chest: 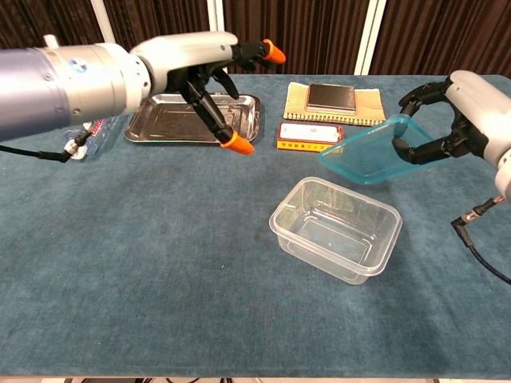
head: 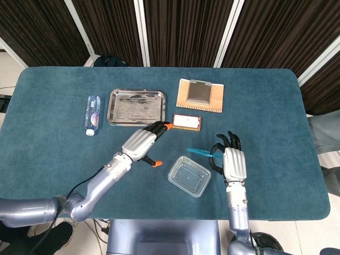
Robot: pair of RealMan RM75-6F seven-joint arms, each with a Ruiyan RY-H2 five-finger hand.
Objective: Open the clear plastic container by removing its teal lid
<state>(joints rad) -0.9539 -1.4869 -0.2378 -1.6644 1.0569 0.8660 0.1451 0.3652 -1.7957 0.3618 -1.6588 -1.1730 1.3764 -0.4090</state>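
Note:
The clear plastic container (head: 189,176) (chest: 337,228) sits open on the blue table, nothing inside it. Its teal lid (chest: 369,152) (head: 200,152) hangs tilted in the air, up and to the right of the container, pinched at its right edge by my right hand (chest: 452,124) (head: 230,159). My left hand (chest: 209,68) (head: 142,144) is raised to the left of the container, apart from it, its orange-tipped fingers spread and holding nothing.
At the back stand a steel tray (head: 136,107), a water bottle (head: 92,113) lying on its side at the left, a notebook with a dark block on it (head: 200,95) and a small red and white box (head: 186,121).

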